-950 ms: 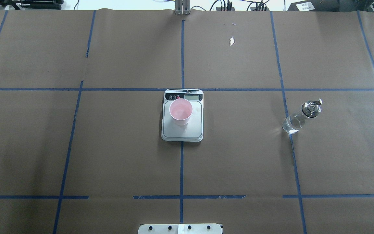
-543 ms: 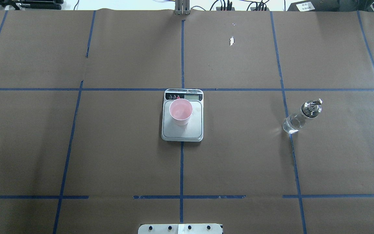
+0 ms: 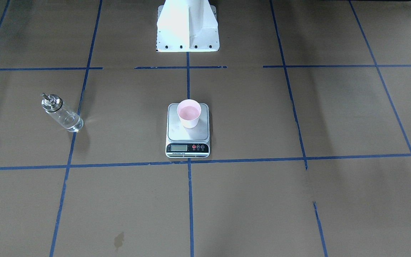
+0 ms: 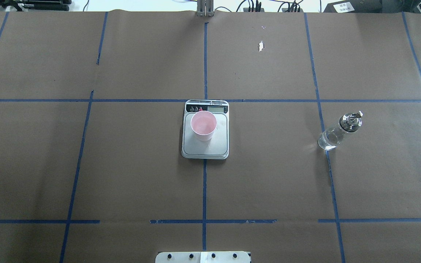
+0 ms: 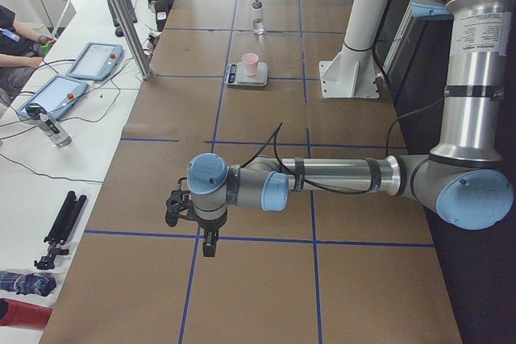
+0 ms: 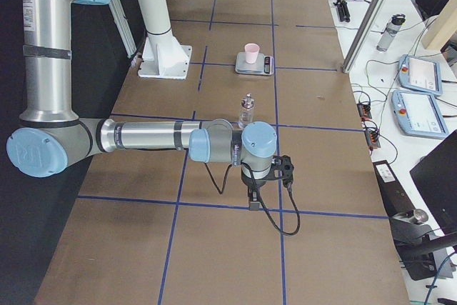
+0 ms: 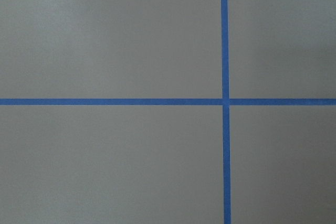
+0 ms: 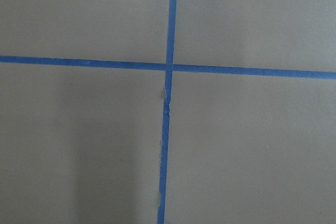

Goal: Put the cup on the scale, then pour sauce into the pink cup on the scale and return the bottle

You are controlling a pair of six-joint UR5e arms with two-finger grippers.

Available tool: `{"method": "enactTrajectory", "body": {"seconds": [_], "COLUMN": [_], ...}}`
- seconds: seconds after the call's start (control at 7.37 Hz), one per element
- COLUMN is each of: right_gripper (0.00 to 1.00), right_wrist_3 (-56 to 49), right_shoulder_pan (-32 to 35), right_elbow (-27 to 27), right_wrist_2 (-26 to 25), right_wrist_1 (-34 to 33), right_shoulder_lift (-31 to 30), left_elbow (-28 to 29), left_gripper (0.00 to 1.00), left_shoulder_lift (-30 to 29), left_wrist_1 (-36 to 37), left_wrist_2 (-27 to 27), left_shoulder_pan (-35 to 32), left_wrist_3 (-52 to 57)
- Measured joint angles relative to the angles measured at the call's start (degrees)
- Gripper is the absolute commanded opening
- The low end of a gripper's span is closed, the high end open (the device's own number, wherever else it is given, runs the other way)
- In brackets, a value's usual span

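A robotics lab: tape-gridded table (image 4: 141,164), robot arms (image 5: 339,175), teach pendants (image 6: 420,113) alongside.

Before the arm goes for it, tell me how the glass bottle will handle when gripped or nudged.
The bottle is smooth glass: probably rigid, slippery, and breakable if dropped. It stands tall on a narrow base with a metal collar up top, so a sideways nudge would likely tip it.

You see a small pale pink cup (image 4: 203,126) standing upright, mouth up, on the silver-grey platform of a flat kitchen scale (image 4: 205,149). The scale's black strip, with display and buttons, faces away from the robot. Well apart, toward the robot's right, a small clear glass bottle (image 4: 336,133) stands upright. It has a silver collar and thin spout, and holds colourless sauce (image 4: 327,141).
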Motion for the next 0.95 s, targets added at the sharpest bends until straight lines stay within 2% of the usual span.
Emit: {"method": "enactTrajectory", "body": {"seconds": [0.54, 0.95], "right_gripper": [1.00, 1.00], "right_wrist_3": [0.0, -1.1], "right_shoulder_pan": [0.0, 0.1], "right_elbow": [0.0, 0.3], "right_wrist_2": [0.5, 0.1], "right_wrist_1": [-1.2, -6.2], "right_shoulder_lift": [0.8, 0.9], "left_elbow": [-0.1, -0.2], "left_gripper": [1.00, 1.00], "left_shoulder_lift": [0.2, 0.5], "left_wrist_1": [0.0, 0.0], "left_wrist_2": [0.0, 0.1], "left_shoulder_pan": [0.2, 0.2], "left_wrist_3": [0.0, 0.2]}}
